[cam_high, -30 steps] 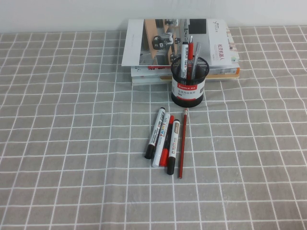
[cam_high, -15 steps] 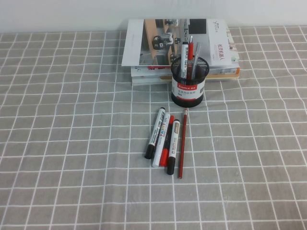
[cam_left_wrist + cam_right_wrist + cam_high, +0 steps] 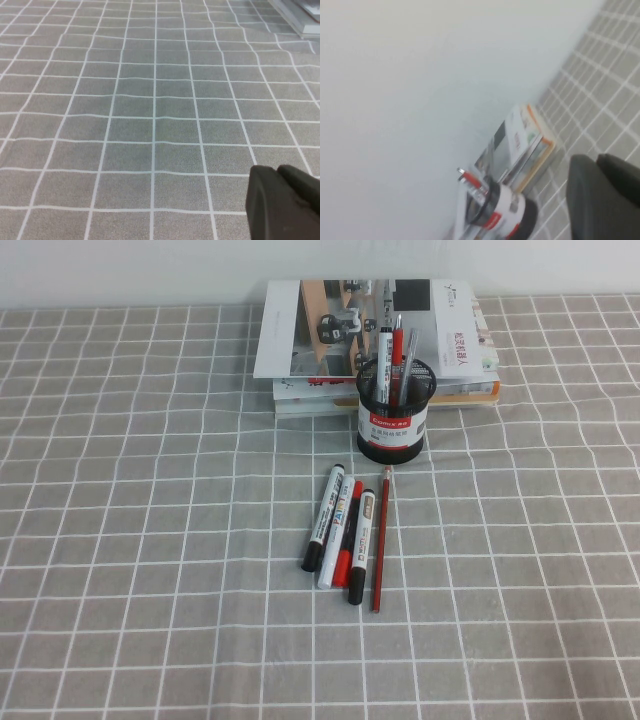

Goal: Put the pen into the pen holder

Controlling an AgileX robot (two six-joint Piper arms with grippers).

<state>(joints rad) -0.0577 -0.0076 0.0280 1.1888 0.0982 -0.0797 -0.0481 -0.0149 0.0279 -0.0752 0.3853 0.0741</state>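
The pen point(image 3: 323, 518) lies on the tabletop point(image 3: 150, 540) at frame centre, long axis running toward the pen holder point(image 3: 391, 420) above it; left hand point(image 3: 282, 205) and right hand point(image 3: 605, 200) remain outside the high view, both shut and empty.

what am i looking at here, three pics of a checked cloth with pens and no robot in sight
This is a robot with two arms, each ending in a gripper. One picture is from a raised camera; neither arm shows in it. The other two are from cameras on the wrists, so only a dark edge of the left gripper and the right gripper shows.

On the tablecloth stands a mesh pen holder already holding a few pens, in front of a stack of books. Nearer lie markers, among them the pen, and a thin red pen. Nothing is visibly held.
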